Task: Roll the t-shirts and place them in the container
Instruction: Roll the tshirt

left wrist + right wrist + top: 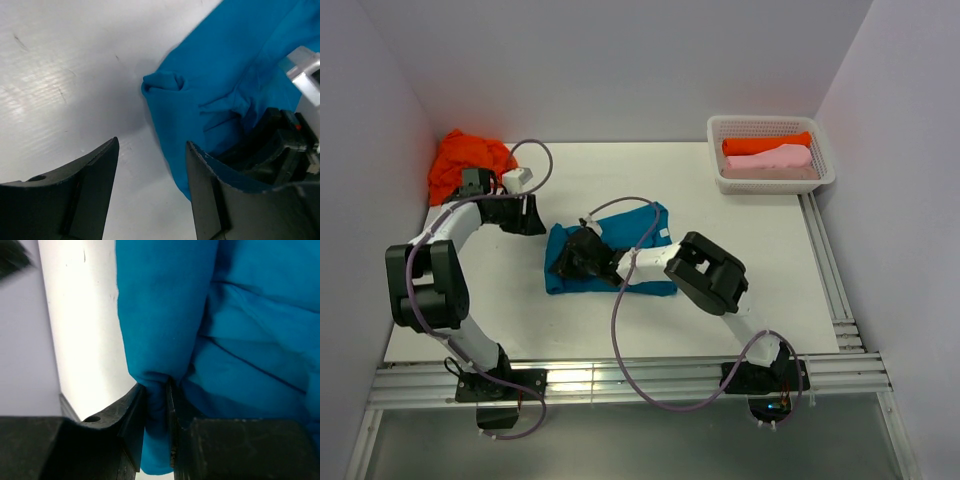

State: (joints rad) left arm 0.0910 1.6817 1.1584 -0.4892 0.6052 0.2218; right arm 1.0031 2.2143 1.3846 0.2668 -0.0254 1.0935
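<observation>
A teal-blue t-shirt point(655, 222) lies partly folded in the middle of the table. My right gripper point(572, 258) rests on its left part, shut on a fold of the teal cloth point(240, 330); the fold is pinched between the jaws of the right gripper point(156, 387). My left gripper point(530, 216) hovers just off the shirt's back-left corner. In the left wrist view the left gripper point(152, 145) is open over bare table, with the shirt's edge point(220, 75) beside its right finger and nothing between the fingers.
A crumpled orange t-shirt point(465, 160) lies at the back left corner. A white lattice basket point(770, 121) at the back right holds a rolled orange shirt point(765, 143) and a rolled pink shirt point(770, 160). A metal rail point(620, 380) runs along the near edge.
</observation>
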